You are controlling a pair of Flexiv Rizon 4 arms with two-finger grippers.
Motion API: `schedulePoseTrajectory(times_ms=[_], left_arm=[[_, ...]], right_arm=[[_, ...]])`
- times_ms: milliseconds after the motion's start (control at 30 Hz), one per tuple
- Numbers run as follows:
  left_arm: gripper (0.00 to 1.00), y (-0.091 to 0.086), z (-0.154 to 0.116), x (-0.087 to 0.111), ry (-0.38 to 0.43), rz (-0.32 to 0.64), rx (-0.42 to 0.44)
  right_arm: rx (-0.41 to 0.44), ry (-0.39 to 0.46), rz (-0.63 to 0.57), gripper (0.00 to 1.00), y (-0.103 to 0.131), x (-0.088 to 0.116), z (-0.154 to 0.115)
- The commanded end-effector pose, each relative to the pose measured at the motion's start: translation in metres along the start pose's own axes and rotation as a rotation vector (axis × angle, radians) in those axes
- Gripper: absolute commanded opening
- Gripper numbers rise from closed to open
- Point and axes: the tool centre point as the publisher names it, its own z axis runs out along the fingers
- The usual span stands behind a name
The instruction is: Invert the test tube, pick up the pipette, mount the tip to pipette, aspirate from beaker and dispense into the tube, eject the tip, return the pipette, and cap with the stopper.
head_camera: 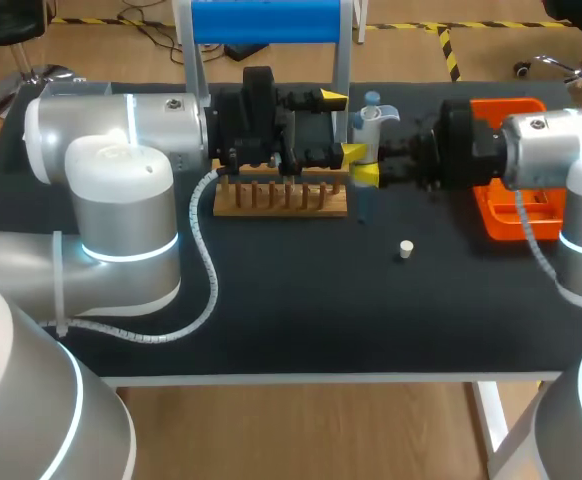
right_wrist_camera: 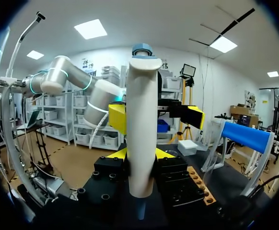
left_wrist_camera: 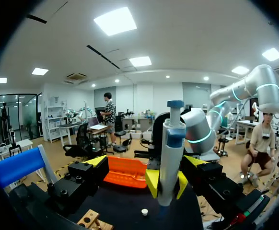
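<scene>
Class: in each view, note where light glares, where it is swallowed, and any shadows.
Head view: glare on the left arm along its silver casing; the black table reflects almost nothing; the white stopper casts hardly any shadow. Right wrist view: the pipette in the right pincer is brightly lit, its lower tip in shade. Left wrist view: the orange tray shows bright.
</scene>
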Motion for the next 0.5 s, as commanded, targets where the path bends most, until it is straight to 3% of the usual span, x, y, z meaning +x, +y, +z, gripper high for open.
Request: schedulePoseTrajectory(times_ms=[33,500], left_arm=[[1.00,0.001,0.001,0.000,-0.002,0.001,0.002],[1.00,0.001,0.001,0.000,-0.002,0.001,0.002]], right_arm=[[-0.008,-0.021,0.006,0.00,-0.002,-0.006,0.003],[-0.011,-0.043,0.008,0.00,0.000,-0.023,0.004]])
